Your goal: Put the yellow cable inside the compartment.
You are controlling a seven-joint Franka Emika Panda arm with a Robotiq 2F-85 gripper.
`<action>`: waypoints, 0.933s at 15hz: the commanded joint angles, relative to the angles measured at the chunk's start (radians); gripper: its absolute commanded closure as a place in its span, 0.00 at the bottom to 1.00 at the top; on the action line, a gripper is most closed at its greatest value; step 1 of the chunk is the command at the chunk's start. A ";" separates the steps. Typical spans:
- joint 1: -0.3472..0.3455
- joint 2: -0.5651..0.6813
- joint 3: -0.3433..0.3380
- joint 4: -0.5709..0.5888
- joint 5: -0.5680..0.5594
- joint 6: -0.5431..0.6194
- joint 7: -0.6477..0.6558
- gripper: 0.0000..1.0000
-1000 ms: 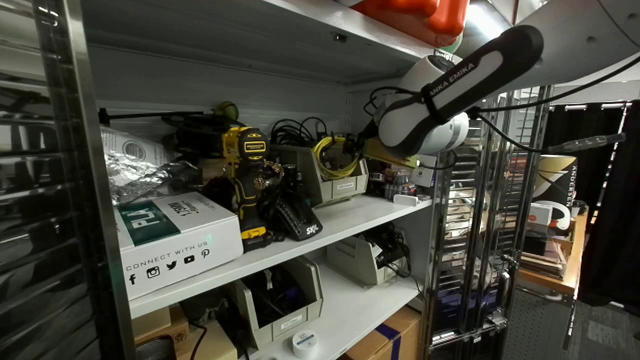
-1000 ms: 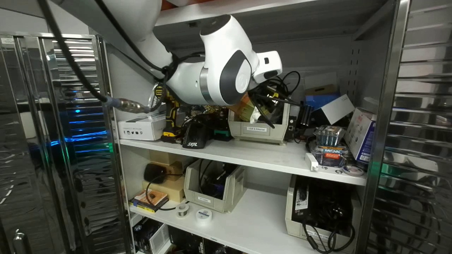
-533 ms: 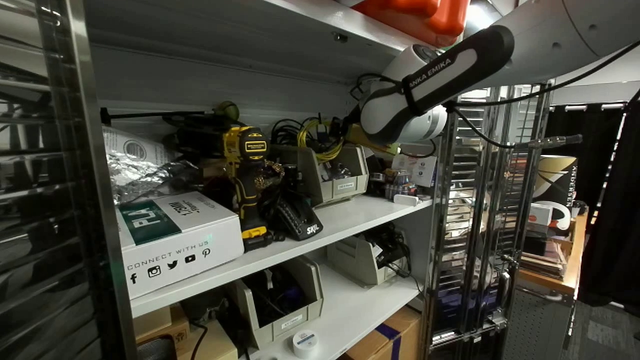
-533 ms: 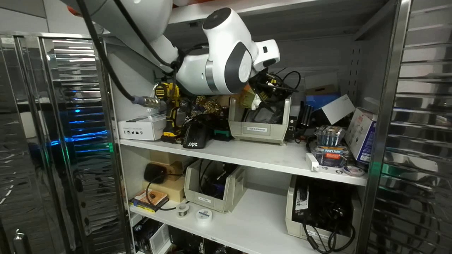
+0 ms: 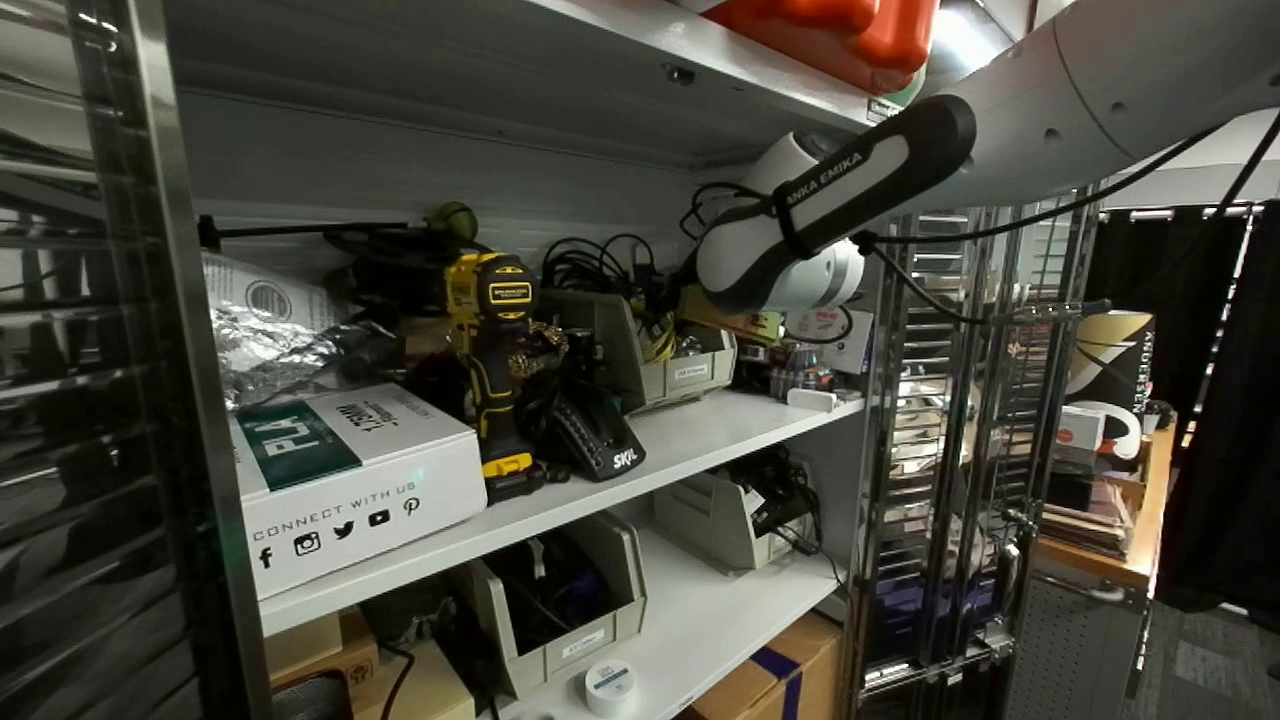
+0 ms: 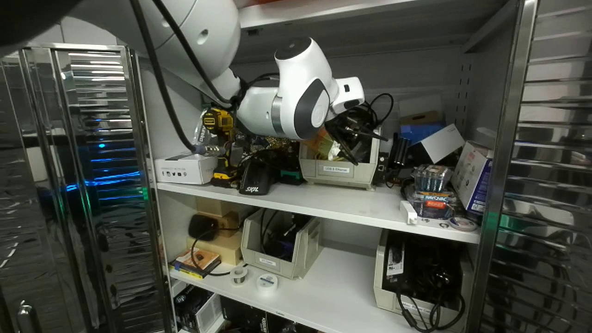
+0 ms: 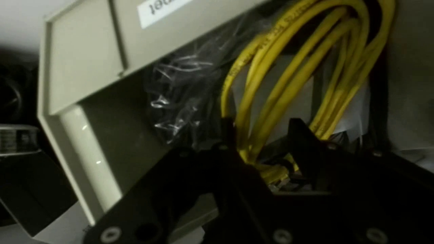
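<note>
The yellow cable (image 7: 288, 91) is a loose coil at the mouth of the grey labelled bin (image 7: 84, 57). In an exterior view, a little of the cable (image 5: 660, 340) shows inside the bin's side wall (image 5: 612, 355); the rest is hidden. My gripper (image 7: 261, 125) has its fingers apart, with loops lying between and past them; the fingers do not press together on the cable. In an exterior view, the gripper (image 6: 345, 140) reaches over the bin (image 6: 314, 169), fingers spread, and the cable is hidden behind the hand. A clear plastic bag (image 7: 183, 101) lies in the bin.
A yellow-and-black drill (image 5: 500, 300), a SKIL charger (image 5: 600, 440) and a white box (image 5: 370, 500) stand beside the bin on the shelf. Battery packs (image 6: 432, 185) and a white-and-blue box (image 6: 474, 175) stand on the other side. An upper shelf (image 6: 351, 9) lies above the arm.
The yellow coil rose with the gripper and shifted toward the drill side, then came down into the bin. The arm moved the same way, up and then down.
</note>
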 commanded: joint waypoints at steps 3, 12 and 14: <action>-0.067 -0.174 0.111 -0.074 0.108 -0.041 -0.110 0.08; -0.046 -0.534 0.018 -0.380 0.147 -0.308 -0.137 0.00; -0.040 -0.613 0.000 -0.422 0.169 -0.442 -0.165 0.00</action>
